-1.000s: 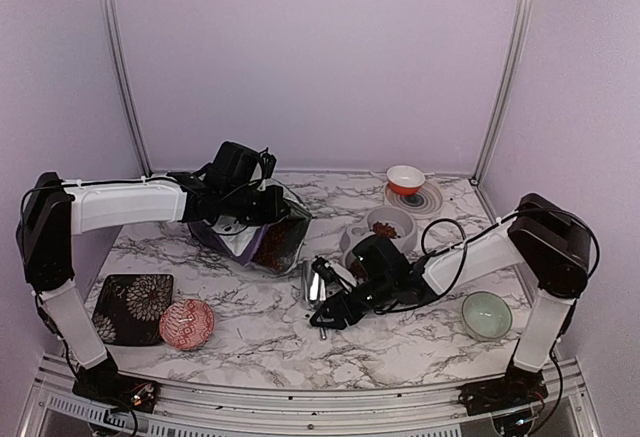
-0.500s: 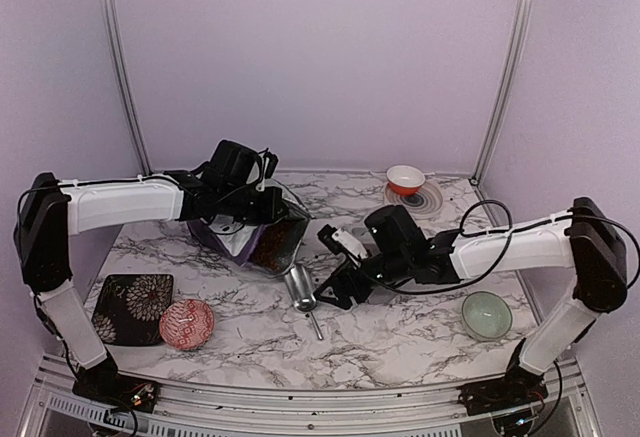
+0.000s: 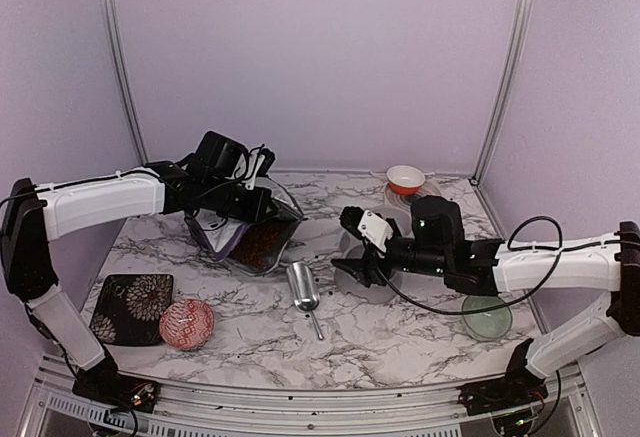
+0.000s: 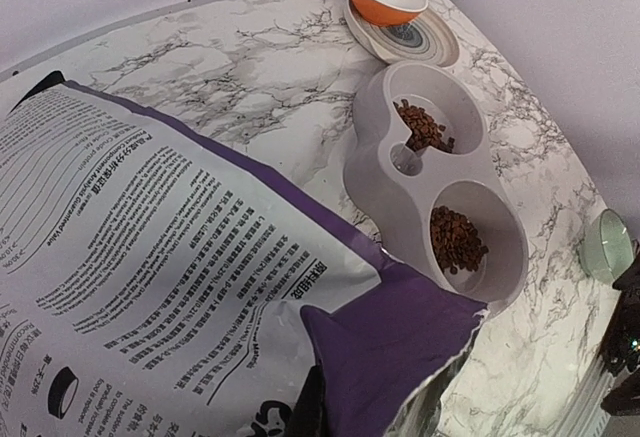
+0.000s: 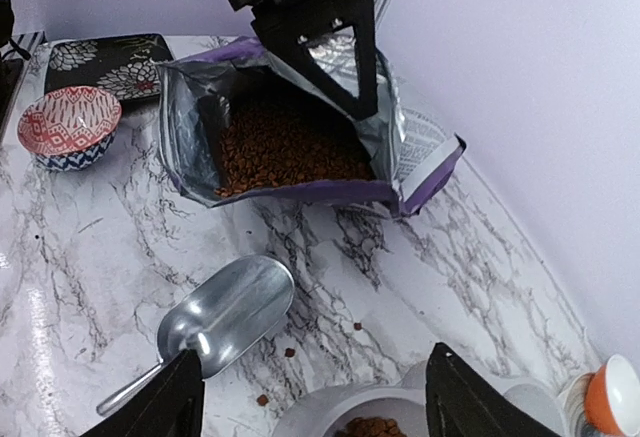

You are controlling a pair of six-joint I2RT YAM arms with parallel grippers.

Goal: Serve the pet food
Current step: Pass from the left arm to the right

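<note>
- Firstly, the purple bag lies open at centre left of the top view, with the left gripper clamped on its upper rim.
- Pet food fills the bag mouth, just below that gripper.
- The grey feeder has pet food in both bowls. In the right wrist view it sits at the bottom edge, between the fingers of the right gripper, which stand apart and hold nothing.
- The metal scoop lies empty, left of the feeder.
- Some loose pellets lie beside it.
</note>
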